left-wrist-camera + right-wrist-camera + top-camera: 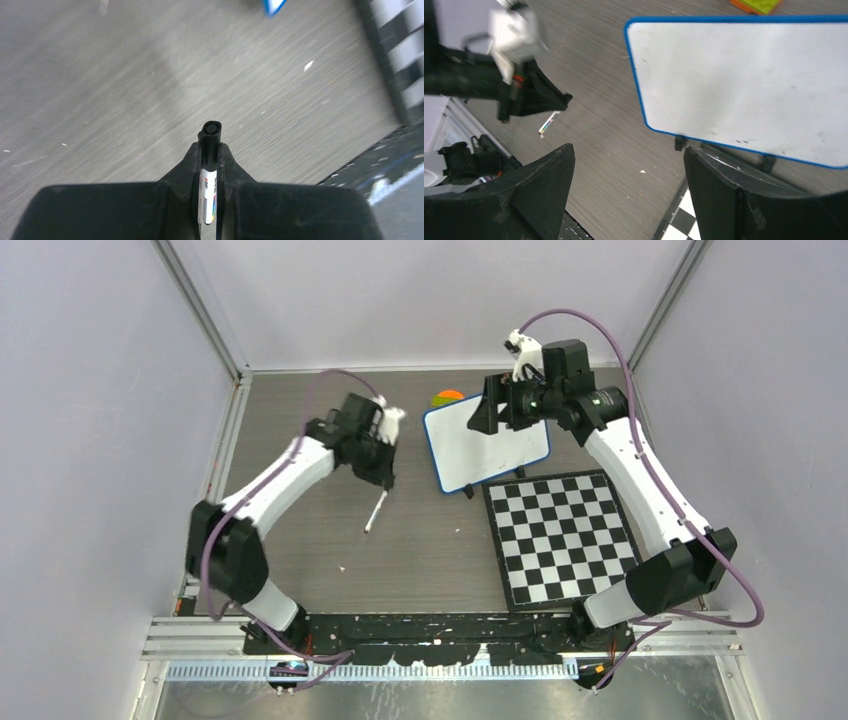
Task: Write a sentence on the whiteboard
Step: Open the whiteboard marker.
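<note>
The left end effector [379,468], at 10 o'clock from the middle of the grey counter [430,540], is clamped on a slim marker [374,512]. The marker slants away from it toward 7 o'clock in the overhead view. From the left wrist, the end effector [210,150] grips the marker [208,192] by its black end. The white, colour-printed barrel juts past the fingertips toward the counter [125,90]; whether it touches cannot be told.

The whiteboard [487,448] sits at 2 o'clock from the counter's middle, turned at a slight angle, with its blue rim and small black feet showing. The right end effector [482,412] hangs above the board's far edge at 12 o'clock. Its fingers stand wide apart and hold nothing.

In the right wrist view, the end effector [629,152] frames the whiteboard [749,85], whose white face carries only faint grey specks and smudges. The left end effector [531,97] and its marker [548,123] appear at 9 o'clock of the board, well apart from it.

A black-and-white checkered board [565,535] lies flat at 5 o'clock of the whiteboard, its far-left corner just beside the whiteboard's near edge. A small orange-and-green object [447,397] rests at 11 o'clock of the whiteboard, just beyond its far-left corner. It also shows at the top edge of the right wrist view [756,5].
</note>
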`<action>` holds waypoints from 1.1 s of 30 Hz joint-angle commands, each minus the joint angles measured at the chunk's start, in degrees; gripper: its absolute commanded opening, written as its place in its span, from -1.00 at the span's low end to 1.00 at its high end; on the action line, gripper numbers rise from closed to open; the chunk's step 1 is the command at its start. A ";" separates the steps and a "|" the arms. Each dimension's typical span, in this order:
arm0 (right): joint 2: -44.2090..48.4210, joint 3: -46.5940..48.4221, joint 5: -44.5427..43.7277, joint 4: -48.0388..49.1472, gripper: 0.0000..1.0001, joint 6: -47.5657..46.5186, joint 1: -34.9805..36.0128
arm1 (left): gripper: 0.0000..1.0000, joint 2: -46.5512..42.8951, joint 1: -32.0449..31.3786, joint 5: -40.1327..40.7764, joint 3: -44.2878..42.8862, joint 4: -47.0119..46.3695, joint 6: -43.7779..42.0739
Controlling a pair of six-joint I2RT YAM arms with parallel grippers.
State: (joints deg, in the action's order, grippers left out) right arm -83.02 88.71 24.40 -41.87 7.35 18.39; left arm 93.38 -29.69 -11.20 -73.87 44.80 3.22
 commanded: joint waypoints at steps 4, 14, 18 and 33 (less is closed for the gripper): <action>-4.91 7.63 5.03 8.04 0.67 6.64 10.15 | -1.00 -16.88 15.49 -24.09 -4.83 -10.83 17.10; -14.13 15.32 9.94 15.65 0.55 18.99 20.56 | -1.00 -26.35 25.98 -33.33 6.07 -46.14 53.14; -15.04 15.72 9.26 16.46 0.51 19.36 22.82 | -1.00 -27.04 27.81 -32.67 10.69 -57.37 63.39; -14.24 11.86 10.49 19.29 -0.81 20.98 23.49 | -1.00 -30.56 31.36 -31.28 22.31 -70.56 77.87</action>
State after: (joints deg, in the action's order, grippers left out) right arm -98.76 100.51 34.15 -24.84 28.18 41.76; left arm 65.36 1.28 -41.76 -52.42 -19.92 77.10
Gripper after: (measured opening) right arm 0.196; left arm 0.066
